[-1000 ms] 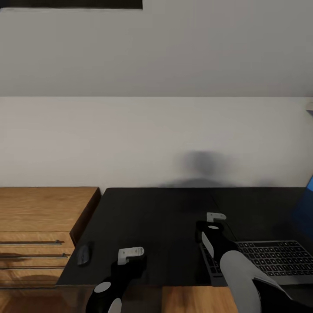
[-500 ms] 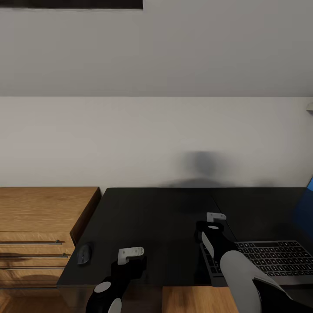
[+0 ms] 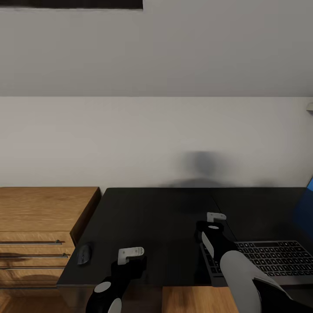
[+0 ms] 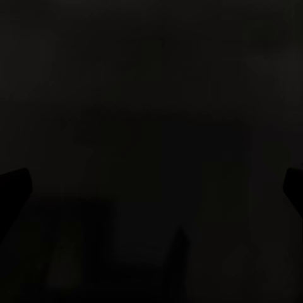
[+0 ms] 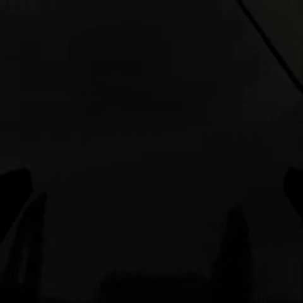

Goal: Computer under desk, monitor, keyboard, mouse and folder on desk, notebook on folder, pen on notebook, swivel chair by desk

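The black-topped desk (image 3: 165, 208) spans the lower head view. A small black mouse (image 3: 84, 253) lies at its front left corner. The silver-grey keyboard (image 3: 271, 257) lies at the front right, its left end covered by my right forearm. My left gripper (image 3: 130, 260) hangs over the desk's front edge, a hand's width right of the mouse. My right gripper (image 3: 214, 222) points down at bare desk just beyond the keyboard's left end. Both wrist views look down on dark desk top, with each gripper's (image 4: 151, 189) (image 5: 151, 189) fingertips (image 4: 12, 189) (image 5: 12, 189) wide apart and holding nothing.
An oak drawer unit (image 3: 43, 217) with bar handles butts against the desk's left side. A pale wall rises right behind the desk. A blue surface (image 3: 308, 204) cuts in at the right edge. Oak floor (image 3: 191, 300) lies below the desk's front edge.
The picture shifted very slightly a second ago, with less of the blue surface in view at the right edge. Both arms, the mouse and the keyboard have stayed put.
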Available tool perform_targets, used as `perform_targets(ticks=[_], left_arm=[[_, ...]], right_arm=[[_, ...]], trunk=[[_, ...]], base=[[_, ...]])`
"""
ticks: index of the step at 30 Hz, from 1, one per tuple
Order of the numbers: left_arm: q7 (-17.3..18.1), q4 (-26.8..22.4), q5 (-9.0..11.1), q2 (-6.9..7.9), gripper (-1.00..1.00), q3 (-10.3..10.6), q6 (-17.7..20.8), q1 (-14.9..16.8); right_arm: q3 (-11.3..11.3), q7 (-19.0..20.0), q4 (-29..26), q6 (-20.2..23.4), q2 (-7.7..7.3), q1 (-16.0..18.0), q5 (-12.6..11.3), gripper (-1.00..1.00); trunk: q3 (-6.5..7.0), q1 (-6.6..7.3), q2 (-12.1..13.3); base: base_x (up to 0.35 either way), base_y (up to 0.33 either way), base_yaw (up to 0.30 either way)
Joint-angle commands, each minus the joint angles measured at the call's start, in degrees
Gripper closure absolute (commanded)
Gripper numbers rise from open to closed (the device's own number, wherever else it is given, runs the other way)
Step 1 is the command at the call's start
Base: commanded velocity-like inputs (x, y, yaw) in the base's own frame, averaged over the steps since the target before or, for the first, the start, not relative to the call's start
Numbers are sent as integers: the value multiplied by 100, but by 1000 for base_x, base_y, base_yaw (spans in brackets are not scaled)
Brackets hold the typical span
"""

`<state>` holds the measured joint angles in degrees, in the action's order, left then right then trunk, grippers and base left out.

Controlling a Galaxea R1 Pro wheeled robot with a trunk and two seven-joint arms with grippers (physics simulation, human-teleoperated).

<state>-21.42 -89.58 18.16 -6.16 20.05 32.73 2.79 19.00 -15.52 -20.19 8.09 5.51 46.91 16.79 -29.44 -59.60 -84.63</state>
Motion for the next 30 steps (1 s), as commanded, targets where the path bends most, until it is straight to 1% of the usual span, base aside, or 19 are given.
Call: perform_targets(ticks=[1, 14, 22, 30], left_arm=[[-55, -7, 61, 1, -100, 7, 14, 6], [-55, -7, 62, 1, -100, 7, 14, 6], [-55, -7, 58, 1, -100, 7, 14, 7], [-55, -7, 56, 1, -100, 7, 14, 8]], right_arm=[[28, -4, -11, 43, 5, 3, 60, -100], [34, -4, -1, 44, -14, 3, 60, -100], [30, -4, 28, 49, -23, 3, 68, -100], [26, -4, 30, 248, -24, 3, 64, -100]], trunk=[[-6, 0, -4], [-6, 0, -4], [-6, 0, -4], [-6, 0, -4]], base=[[0, 0, 0], [-7, 0, 0], [-161, 0, 0], [-49, 0, 0]])
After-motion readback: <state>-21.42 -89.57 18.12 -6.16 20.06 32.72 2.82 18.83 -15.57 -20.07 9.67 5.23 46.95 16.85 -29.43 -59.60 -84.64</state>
